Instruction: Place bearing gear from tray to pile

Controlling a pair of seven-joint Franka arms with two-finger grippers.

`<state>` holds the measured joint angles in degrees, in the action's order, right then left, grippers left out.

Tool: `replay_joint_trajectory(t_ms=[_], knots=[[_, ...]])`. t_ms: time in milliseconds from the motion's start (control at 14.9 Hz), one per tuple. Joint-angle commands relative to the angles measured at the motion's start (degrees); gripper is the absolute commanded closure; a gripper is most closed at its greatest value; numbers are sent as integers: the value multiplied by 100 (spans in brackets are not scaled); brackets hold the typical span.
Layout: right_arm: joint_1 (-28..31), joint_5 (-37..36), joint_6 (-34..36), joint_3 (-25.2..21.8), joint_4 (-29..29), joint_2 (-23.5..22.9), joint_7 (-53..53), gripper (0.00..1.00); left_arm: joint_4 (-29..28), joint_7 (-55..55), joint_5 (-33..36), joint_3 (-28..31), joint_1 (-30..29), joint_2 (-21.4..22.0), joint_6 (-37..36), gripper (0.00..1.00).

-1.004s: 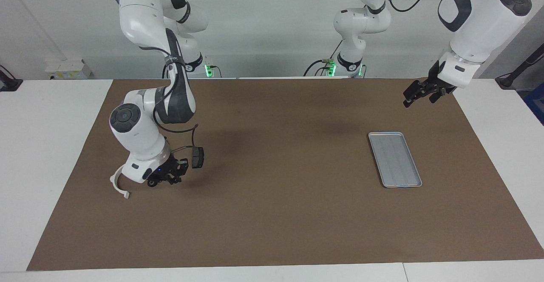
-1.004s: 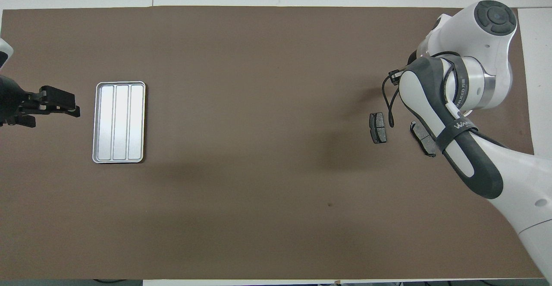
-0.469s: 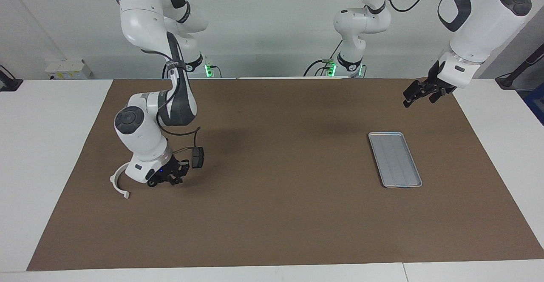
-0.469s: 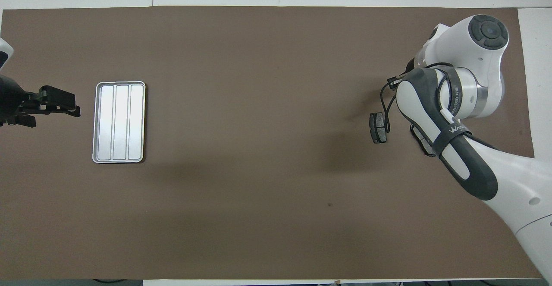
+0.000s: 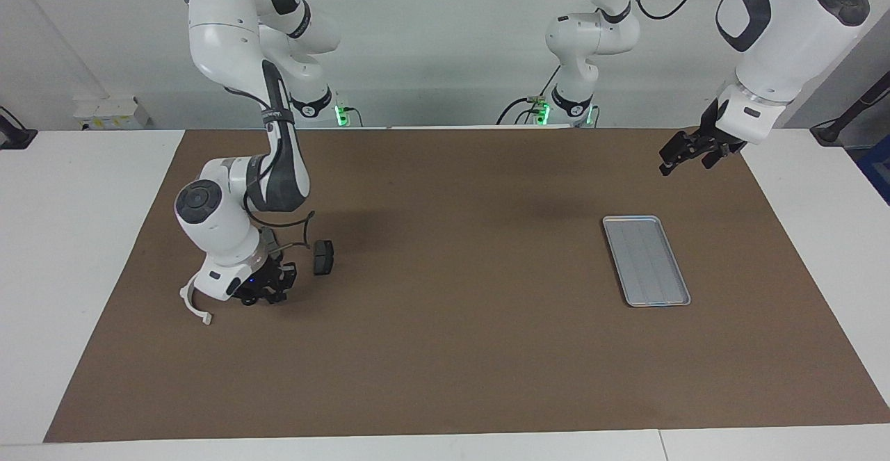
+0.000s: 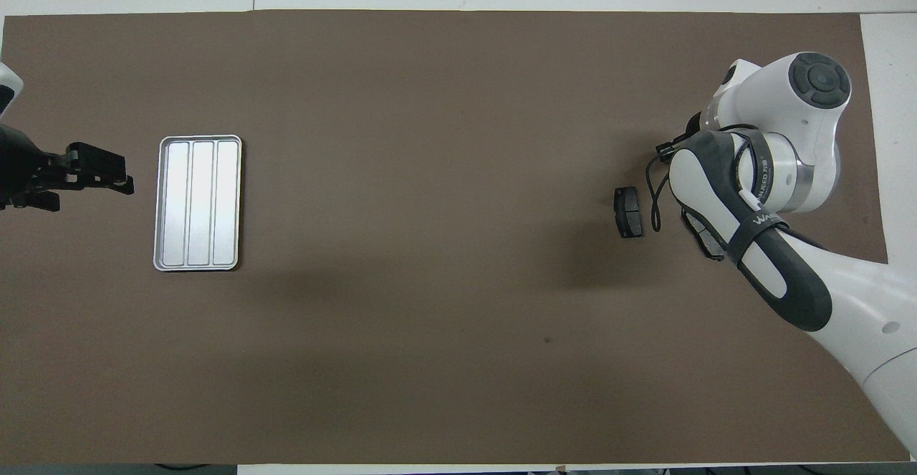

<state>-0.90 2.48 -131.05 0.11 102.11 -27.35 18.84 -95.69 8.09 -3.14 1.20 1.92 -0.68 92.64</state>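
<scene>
**Right arm swings in low over the pile; tray already bare**

My right arm (image 5: 274, 169) has shifted over the last second: the elbow pulled back toward my base and the wrist dropped. That carried my right gripper (image 5: 263, 293) a little toward the white bracket (image 5: 193, 304) and closer to the brown mat (image 5: 452, 350). It now hangs just above the mat at about nine o'clock in the facing view. It sits between the bracket and the dark pad (image 5: 322, 257), with a second pad (image 6: 706, 238) half hidden under my forearm in the overhead view.

The fingers are partly closed. Whether the bearing gear is between them I cannot tell, as nothing that small shows there.

The tray (image 5: 646, 261) lies at three o'clock in the same view, well apart from the pile, with nothing on its ribbed floor. I judge the carry done and the release into the pile as what is left.

My left gripper (image 5: 685, 151) waits spread wide and empty, up in the air at about two o'clock, unchanged.
</scene>
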Motion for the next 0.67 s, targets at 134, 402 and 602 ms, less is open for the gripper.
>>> replay_joint_trajectory(t_ms=[134, 402, 602], knots=[[72, 104, -140, 60, 283, 177, 155, 88, -72, -44, 68, -23, 1, 95, 52, 0], [-50, 139, 227, 69, 178, 448, -335, 1, -72, -44, 68, -14, 1, 95, 96, 0], [-261, 165, 886, 60, -191, 652, -907, 1, -20, -53, 77, -14, 1, 68, 88, 0]])
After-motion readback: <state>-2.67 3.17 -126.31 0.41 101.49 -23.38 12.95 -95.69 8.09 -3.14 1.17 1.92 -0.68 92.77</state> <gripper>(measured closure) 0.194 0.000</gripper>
